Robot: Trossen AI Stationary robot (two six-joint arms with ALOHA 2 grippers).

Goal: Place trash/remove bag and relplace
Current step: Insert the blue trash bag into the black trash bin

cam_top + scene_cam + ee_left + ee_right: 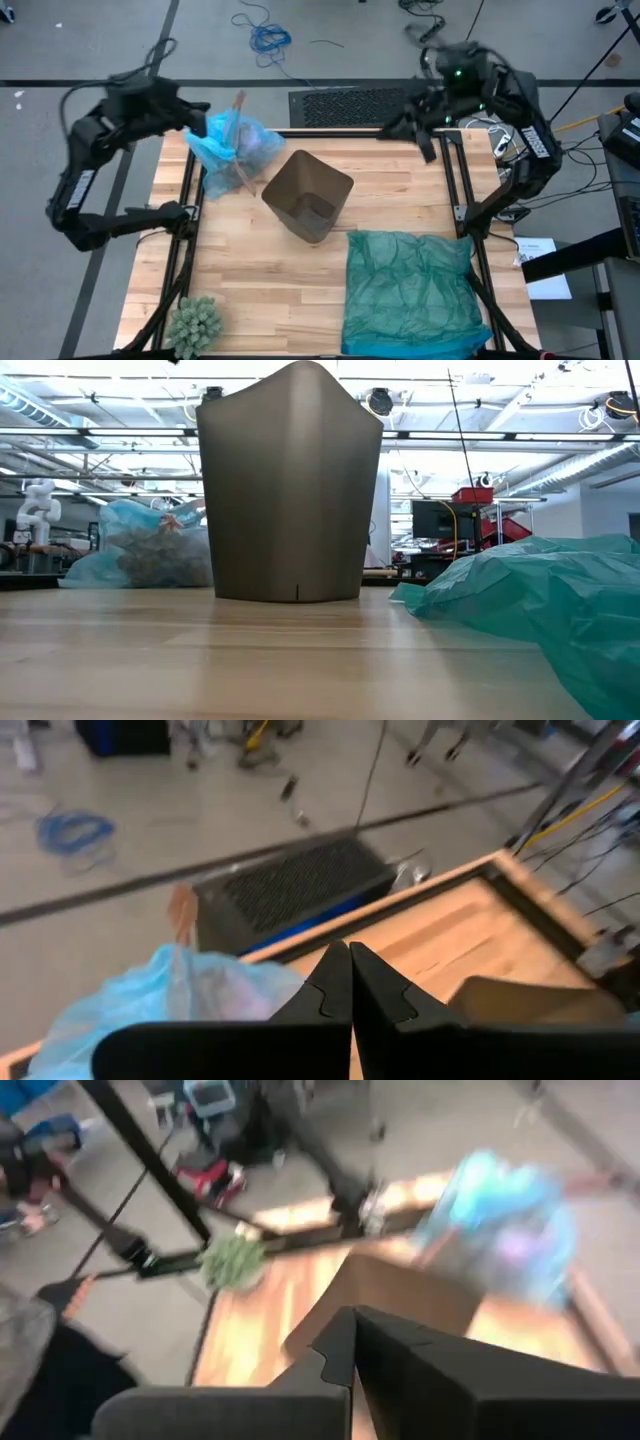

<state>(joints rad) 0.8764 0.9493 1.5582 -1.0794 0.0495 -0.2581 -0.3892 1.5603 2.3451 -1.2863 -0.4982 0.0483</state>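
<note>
The light blue bag [232, 145] lies bunched on the table's far left corner, with brown trash lumps [150, 560] showing through it. The bag also shows in both wrist views [150, 1005] [500, 1220]. The brown bin [308, 195] stands upright mid-table with no liner in it. My left gripper [203, 110] hovers shut high above the bag's far left side, its fingers [350, 960] holding nothing. My right gripper [422, 138] is shut too, raised over the table's far right edge and aimed toward the bin [400, 1290].
A darker teal bag [410, 290] lies spread over the near right of the table. A green spiky ball [195, 322] sits at the near left corner. A black vent grille [350, 105] lies on the floor behind the far edge. Bare wood [250, 270] shows in front of the bin.
</note>
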